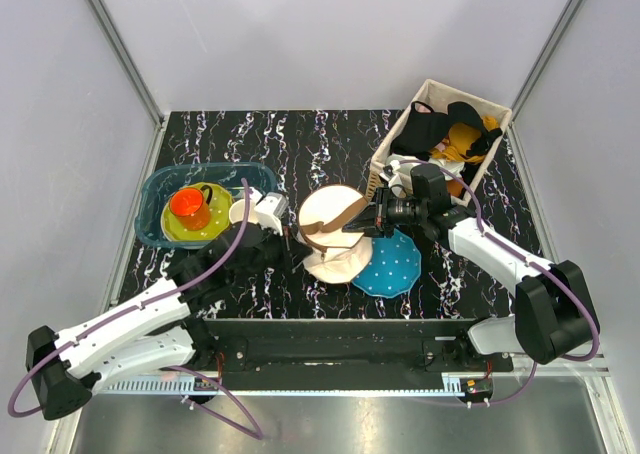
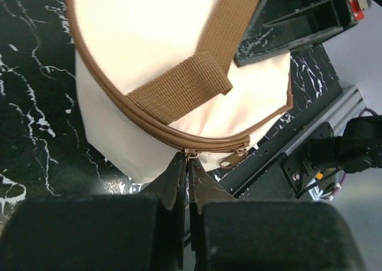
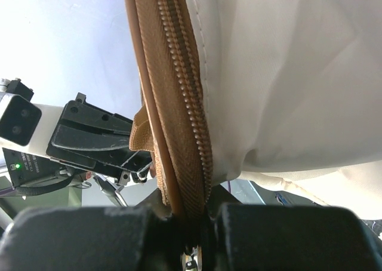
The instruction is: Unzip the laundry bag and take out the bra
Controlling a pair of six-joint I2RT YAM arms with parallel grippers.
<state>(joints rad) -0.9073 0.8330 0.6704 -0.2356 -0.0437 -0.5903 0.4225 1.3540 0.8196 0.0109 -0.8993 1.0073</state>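
Note:
The cream laundry bag (image 1: 333,232) with brown zip trim and a brown strap (image 2: 197,74) stands mid-table, tilted and partly opened. My left gripper (image 2: 190,156) is shut on a small zip pull at the bag's near rim; a second pull (image 2: 233,159) hangs free beside it. In the top view it (image 1: 290,236) sits at the bag's left edge. My right gripper (image 3: 197,214) is shut on the bag's brown zip trim (image 3: 179,122); in the top view it (image 1: 368,214) holds the bag's right side. The bra is not visible.
A blue white-dotted disc (image 1: 390,266) lies under the bag's right side. A teal bin (image 1: 160,189) with a yellow-green plate and an orange cup (image 1: 190,207) stands at the left. A cream basket (image 1: 497,124) of black and mustard clothes stands back right.

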